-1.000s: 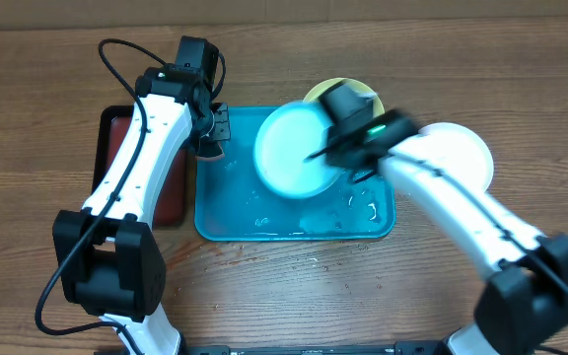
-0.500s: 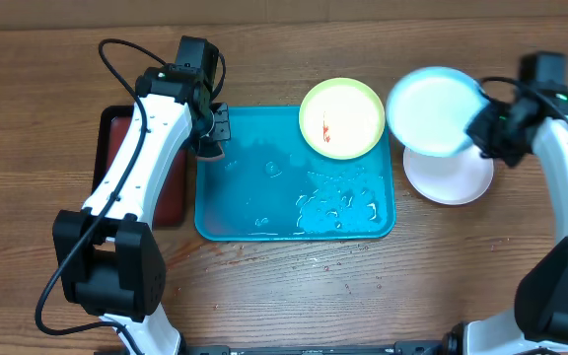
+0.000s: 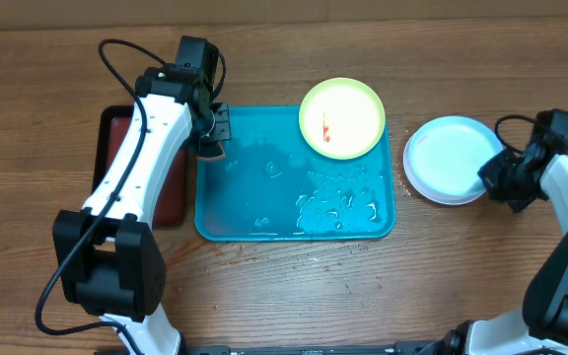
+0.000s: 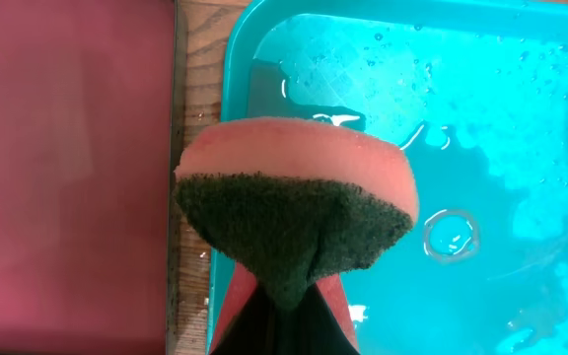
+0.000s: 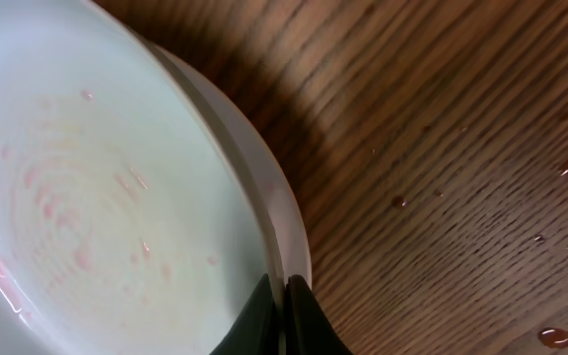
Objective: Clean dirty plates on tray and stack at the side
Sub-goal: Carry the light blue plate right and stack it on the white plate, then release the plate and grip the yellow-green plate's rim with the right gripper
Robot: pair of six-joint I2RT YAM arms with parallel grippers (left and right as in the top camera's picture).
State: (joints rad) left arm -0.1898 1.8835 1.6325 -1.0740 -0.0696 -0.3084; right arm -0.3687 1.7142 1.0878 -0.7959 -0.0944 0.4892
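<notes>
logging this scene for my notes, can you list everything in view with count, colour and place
tray: 1, turquoise, table centre, wet
yellow-green plate: 1, red smear, far right corner of the tray
mint plate: 1, pale, faint pink smears, top of the stack right of the tray
white plate: 1, under the mint plate, on the table
red tray: 1, dark red, left of the turquoise one
sponge: 1, pink with dark green pad, over the tray's left edge
water drops: many, clear, on the tray; a few on the table
table: 1, brown wood
cables: 2, black, one by each arm
left arm: white and black, jaws shut on the sponge
right arm: white and black, jaws pinching the mint plate's rim
</notes>
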